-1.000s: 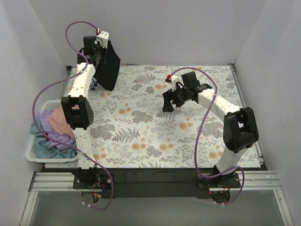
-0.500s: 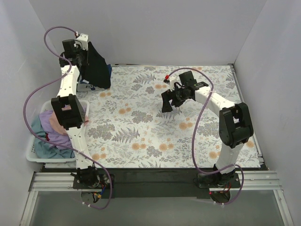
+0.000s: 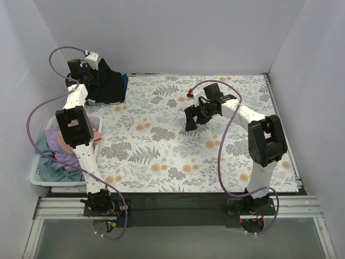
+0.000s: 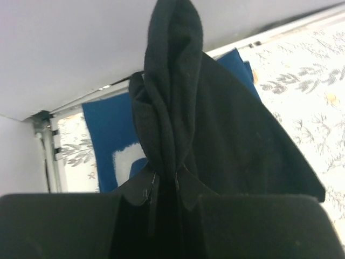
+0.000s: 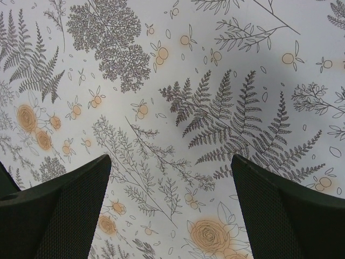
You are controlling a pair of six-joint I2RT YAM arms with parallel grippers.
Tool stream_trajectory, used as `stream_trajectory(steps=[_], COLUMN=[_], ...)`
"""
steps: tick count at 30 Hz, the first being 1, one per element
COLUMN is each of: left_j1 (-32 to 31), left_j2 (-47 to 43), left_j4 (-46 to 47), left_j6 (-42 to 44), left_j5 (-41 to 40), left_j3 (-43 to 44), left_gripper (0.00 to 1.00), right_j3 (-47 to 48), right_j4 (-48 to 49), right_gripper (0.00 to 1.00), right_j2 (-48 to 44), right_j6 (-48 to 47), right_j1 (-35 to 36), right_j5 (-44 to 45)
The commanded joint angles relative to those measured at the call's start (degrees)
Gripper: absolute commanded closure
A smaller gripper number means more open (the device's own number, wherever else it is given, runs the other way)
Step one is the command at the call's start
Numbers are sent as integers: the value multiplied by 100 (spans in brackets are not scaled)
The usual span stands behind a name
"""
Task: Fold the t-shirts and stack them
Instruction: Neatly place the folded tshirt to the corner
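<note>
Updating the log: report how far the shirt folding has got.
Done: the navy t-shirt lies flat in the far-left corner, apparently folded. In hand: the left gripper holds the black t-shirt hanging down from it; the right gripper is open, empty. Remaining: several t-shirts in the basket.

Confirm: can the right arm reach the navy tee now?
Probably not: the navy tee lies in the far-left corner, mostly under the black tee hanging from the left gripper; right gripper is mid-table, open.
</note>
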Motion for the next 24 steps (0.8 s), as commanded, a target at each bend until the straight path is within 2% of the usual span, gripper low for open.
stream_trajectory(steps=[1, 7, 13, 16, 24], left_j1=[118, 241, 232, 232, 250], left_j2=[-534, -1088, -1421, -1458, -895], left_j4=[793, 1532, 1795, 1867, 1533], left_j6=[213, 116, -86, -60, 28], left_j5=[1035, 2004, 2638, 2683, 2332], left_j3=[-261, -1122, -1403, -1458, -922], left_gripper=[100, 100, 100, 100, 100], right_j3=[261, 182, 156, 147, 155], right_j4=[-117, -117, -126, -126, -143], right_gripper=[2, 2, 2, 2, 2], right_j2=[87, 43, -1, -27, 8], right_j6=[3, -41, -24, -24, -32], right_j1=[11, 20, 11, 11, 12], right_j5=[-98, -63, -62, -71, -45])
